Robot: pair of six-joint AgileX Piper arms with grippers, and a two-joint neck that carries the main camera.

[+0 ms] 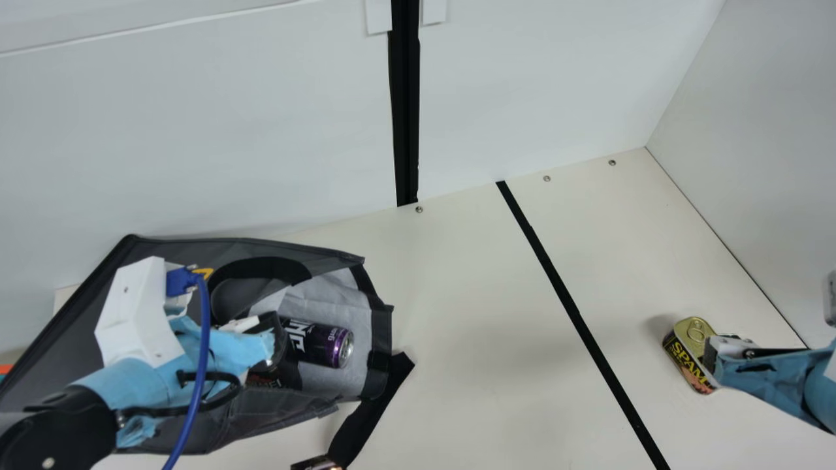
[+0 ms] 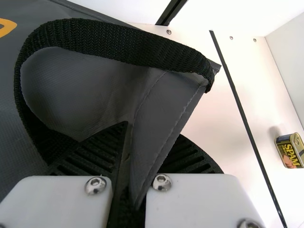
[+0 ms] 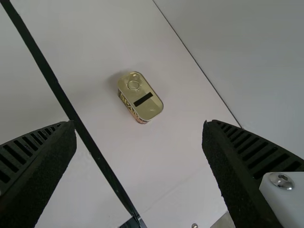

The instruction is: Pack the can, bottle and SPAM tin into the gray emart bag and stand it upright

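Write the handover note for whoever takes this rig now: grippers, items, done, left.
Left gripper: shut on the edge of the gray fabric bag, which lies on its side.
Right gripper: open above the rectangular gold-lidded SPAM tin, not gripping it.
Items: purple-and-black can inside the bag; a dark item beside it, probably the bottle, partly hidden. Tin on the cream table.
Done: can packed, bottle apparently too.
Left: pack the tin, stand the bag upright.
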